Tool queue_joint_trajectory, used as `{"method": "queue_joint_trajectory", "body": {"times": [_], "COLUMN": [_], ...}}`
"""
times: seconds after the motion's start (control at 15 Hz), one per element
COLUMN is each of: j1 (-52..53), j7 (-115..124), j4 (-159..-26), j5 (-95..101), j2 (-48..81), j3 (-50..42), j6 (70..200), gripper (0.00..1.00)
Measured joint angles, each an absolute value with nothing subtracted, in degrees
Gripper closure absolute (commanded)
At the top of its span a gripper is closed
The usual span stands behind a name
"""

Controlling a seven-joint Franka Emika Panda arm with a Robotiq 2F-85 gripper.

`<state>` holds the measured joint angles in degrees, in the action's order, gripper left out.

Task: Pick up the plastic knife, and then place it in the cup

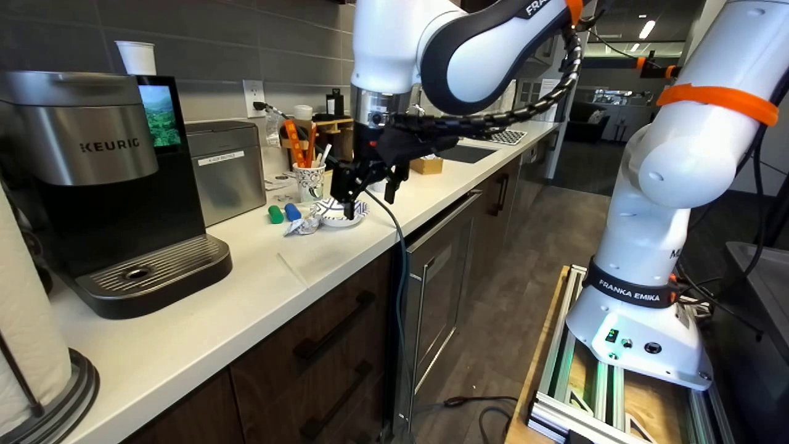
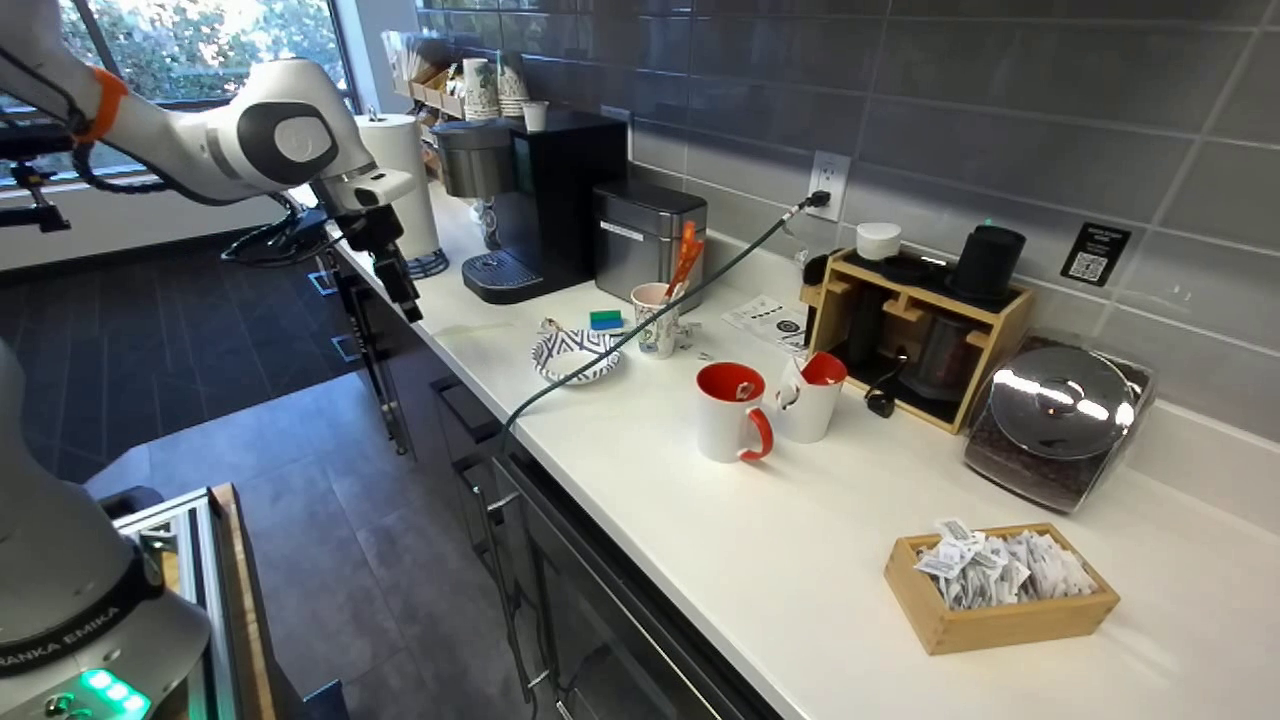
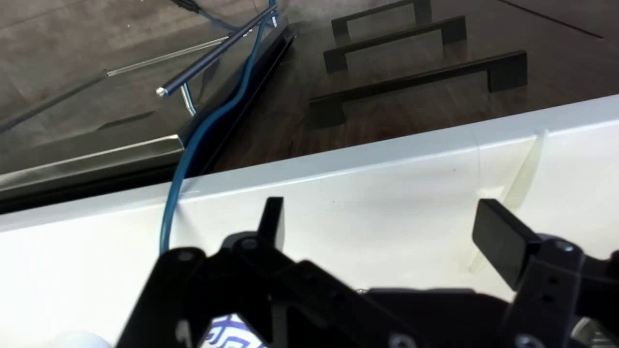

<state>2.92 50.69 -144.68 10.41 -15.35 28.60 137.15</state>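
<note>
Cup (image 1: 309,185) stands on white counter (image 1: 253,290), gray tiled wall (image 1: 209,37) behind

The bent arm (image 1: 678,168) holds its tool (image 3: 382,229) pointing downward, fingers (image 3: 503,244) spread well apart.

The arm (image 1: 669,166) is white and rounded, with a dark-rimmed oval cap (image 2: 300,140), orange bands (image 1: 718,105) and a black ribbed cable (image 1: 576,58). Its base (image 1: 641,330) has small green lights (image 2: 118,692) below a black collar (image 1: 632,291) lettered "FRANKA EMIKA". A silver ring (image 1: 368,106) sits near the black hand (image 3: 389,233), which has jointed links (image 3: 154,295), round screws (image 3: 402,341) and blunt, block-shaped fingertips (image 3: 505,241).
</note>
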Motion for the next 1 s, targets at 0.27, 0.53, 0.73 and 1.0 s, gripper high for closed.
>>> {"method": "queue_joint_trajectory", "body": {"times": [0.27,0.53,0.73,1.0], "j1": [0.0,8.42,14.09,16.36], "j7": [60.22,65.92,66.61,65.7], "j4": [-134.05,-122.85,-117.01,-114.22], "j5": [25.06,31.24,30.09,27.38], "j2": [-1.81,10.28,16.28,19.42], "j3": [33.66,26.31,20.46,17.0], "j6": [133.29,129.59,131.33,134.77], "gripper": [0.0,0.0,0.0,0.0]}}
